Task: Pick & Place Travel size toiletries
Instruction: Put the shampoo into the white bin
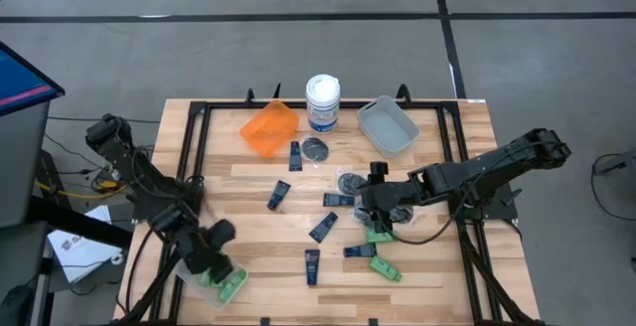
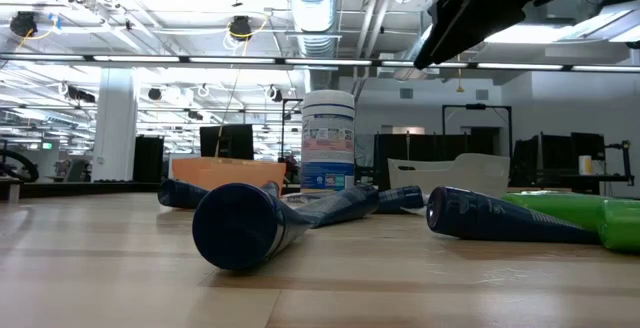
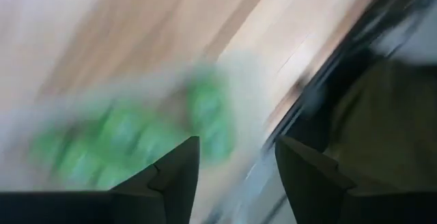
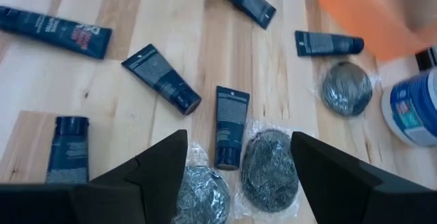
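Nearest the low camera, a navy tube lies among scattered toiletries beyond the clear bin. Green bottles are gathered in that bin, above which the left gripper is parted and empty, apparently after a release. Farther off, the right gripper is held wide and empty over grey pots, seemingly for a pick.

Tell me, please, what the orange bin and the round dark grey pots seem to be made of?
The orange bin looks like translucent plastic: its colour glows and the edges are soft and rounded. The round dark grey flat pots seem wrapped in clear, crinkled plastic film that catches the light; the pots' own material is hard to tell.

Grey floor, black tape lines; exposed ducting, strip lights overhead.
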{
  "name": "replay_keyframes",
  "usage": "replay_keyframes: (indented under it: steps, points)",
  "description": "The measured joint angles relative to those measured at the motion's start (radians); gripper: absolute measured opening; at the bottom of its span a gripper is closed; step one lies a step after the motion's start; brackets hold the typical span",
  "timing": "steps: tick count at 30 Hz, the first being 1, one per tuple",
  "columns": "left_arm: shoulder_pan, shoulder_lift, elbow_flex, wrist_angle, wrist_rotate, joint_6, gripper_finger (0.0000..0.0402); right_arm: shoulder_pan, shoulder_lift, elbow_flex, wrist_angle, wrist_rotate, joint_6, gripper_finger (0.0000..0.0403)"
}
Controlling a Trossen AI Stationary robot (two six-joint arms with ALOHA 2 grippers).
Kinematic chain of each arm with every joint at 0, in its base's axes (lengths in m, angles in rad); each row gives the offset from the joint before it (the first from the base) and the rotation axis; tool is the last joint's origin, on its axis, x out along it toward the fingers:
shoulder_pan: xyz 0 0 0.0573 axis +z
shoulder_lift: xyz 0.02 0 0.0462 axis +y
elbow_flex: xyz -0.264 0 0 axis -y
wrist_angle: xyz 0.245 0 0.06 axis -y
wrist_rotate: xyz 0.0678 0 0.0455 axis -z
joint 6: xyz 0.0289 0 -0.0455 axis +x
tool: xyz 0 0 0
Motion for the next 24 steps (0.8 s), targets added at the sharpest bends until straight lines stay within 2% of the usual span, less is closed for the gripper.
replay_keyframes:
  steps: [3, 8, 10, 13, 17, 24]
  points:
    - [0.056, -0.023, 0.0, 0.129, -0.157, 0.182, 0.0189, -0.014, 0.006, 0.0, -0.036, 0.0, 0.054, 0.0254]
    - [0.158, -0.032, 0.0, 0.377, -0.345, 0.708, 0.0189, -0.001, 0.031, 0.0, -0.174, 0.0, 0.232, 0.0254]
    - [0.193, -0.032, 0.0, 0.453, -0.394, 0.904, 0.0189, 0.019, 0.052, 0.001, -0.229, 0.0, 0.304, 0.0254]
    - [0.246, -0.032, 0.0, 0.529, -0.408, 1.113, 0.0189, 0.067, 0.099, -0.001, -0.324, -0.001, 0.399, 0.0254]
    - [0.29, -0.032, 0.0, 0.543, -0.411, 1.244, 0.0189, 0.149, 0.172, 0.0, -0.388, -0.05, 0.467, 0.0255]
    - [0.314, -0.03, 0.0, 0.545, -0.41, 1.289, 0.0189, 0.254, 0.287, 0.0, -0.387, -0.14, 0.489, 0.0255]
